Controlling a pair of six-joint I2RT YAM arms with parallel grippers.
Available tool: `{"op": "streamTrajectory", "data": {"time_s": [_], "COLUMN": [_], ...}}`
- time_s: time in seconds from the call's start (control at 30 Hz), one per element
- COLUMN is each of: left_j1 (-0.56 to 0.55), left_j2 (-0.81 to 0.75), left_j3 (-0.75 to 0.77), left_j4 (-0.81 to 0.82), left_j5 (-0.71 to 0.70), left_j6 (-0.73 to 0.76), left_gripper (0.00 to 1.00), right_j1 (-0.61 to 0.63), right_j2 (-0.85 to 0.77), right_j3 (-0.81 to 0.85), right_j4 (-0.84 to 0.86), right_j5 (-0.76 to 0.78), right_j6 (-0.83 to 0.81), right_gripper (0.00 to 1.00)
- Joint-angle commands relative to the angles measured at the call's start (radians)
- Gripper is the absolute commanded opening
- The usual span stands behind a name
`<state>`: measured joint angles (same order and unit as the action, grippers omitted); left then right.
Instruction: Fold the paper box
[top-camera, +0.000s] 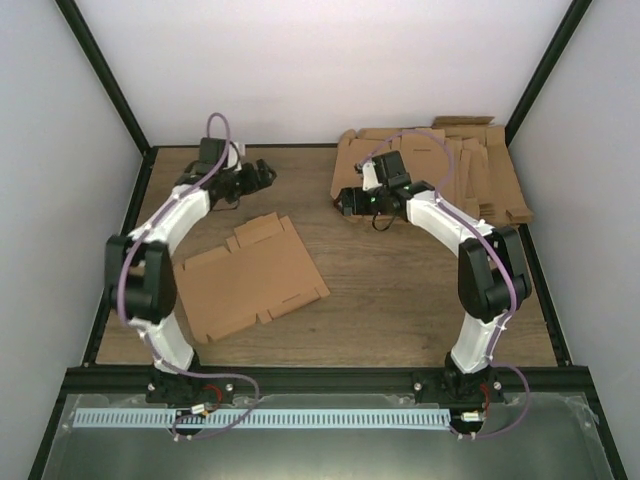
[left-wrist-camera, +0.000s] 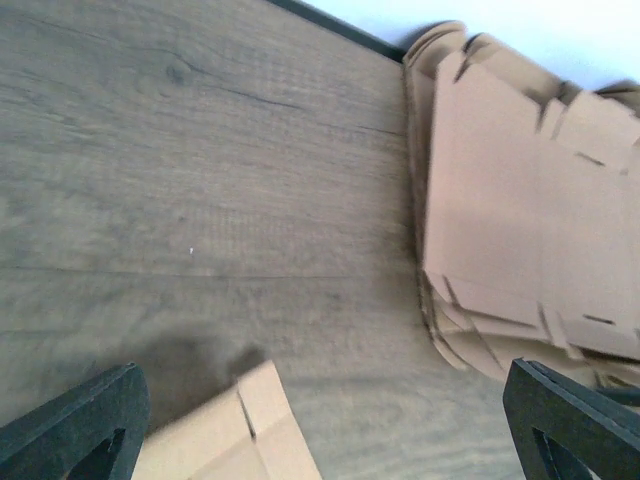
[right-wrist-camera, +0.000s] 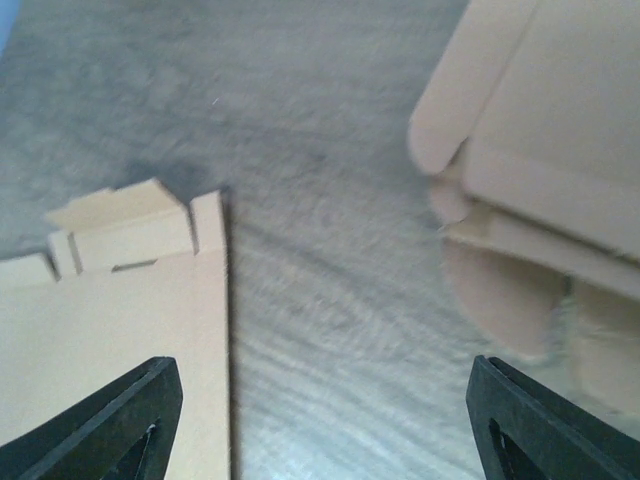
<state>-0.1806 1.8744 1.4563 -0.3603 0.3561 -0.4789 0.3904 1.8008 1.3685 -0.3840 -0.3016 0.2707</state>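
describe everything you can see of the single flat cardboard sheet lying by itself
The cardboard sheet is plain brown, unfolded and roughly rectangular, with small flaps along its far edge and slits and notches on the near edge. It lies flat and skewed on the wooden table, left of centre, touching only the tabletop.

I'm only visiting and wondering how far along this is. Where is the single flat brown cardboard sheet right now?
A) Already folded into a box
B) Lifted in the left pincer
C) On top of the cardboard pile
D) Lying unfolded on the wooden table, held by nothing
D: the flat brown cardboard sheet lies unfolded on the wooden table, apart from the open left pincer and the open right pincer.
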Motion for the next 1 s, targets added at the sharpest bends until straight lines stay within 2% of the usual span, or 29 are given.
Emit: {"op": "streamTrajectory", "data": {"time_s": [0.0, 0.17, 0.33, 0.4, 0.57, 0.73, 0.97], "left_j1": [0.007, 0.008, 0.009, 0.009, 0.009, 0.009, 0.009], "left_j2": [-0.282, -0.567, -0.664, -0.709, -0.855, -0.884, -0.885], "left_j3": [-0.180, -0.356, -0.410, -0.446, -0.566, -0.687, -0.869], "left_j4": [0.006, -0.138, -0.419, -0.474, -0.463, -0.449, -0.304], "left_j5": [-0.091, -0.129, -0.209, -0.240, -0.228, -0.132, 0.115], "left_j6": [-0.016, -0.010, -0.019, -0.029, -0.084, -0.099, -0.113], "left_gripper": [1.00, 1.00, 1.00, 1.00, 1.00, 1.00, 0.97], "right_j1": [0.018, 0.056, 0.104, 0.129, 0.156, 0.155, 0.160], "right_j2": [-0.001, 0.012, 0.025, 0.027, 0.016, -0.026, -0.050], "right_j3": [-0.044, -0.139, -0.184, -0.199, -0.262, -0.342, -0.445], "right_j4": [-0.003, 0.052, 0.079, 0.084, 0.106, 0.116, 0.163], "right_j5": [-0.204, -0.309, -0.315, -0.309, -0.297, -0.310, -0.390], "right_j6": [0.018, 0.045, 0.052, 0.048, 0.075, 0.097, 0.138], "right_gripper": [0.81, 0.80, 0.80, 0.80, 0.79, 0.78, 0.74]}}
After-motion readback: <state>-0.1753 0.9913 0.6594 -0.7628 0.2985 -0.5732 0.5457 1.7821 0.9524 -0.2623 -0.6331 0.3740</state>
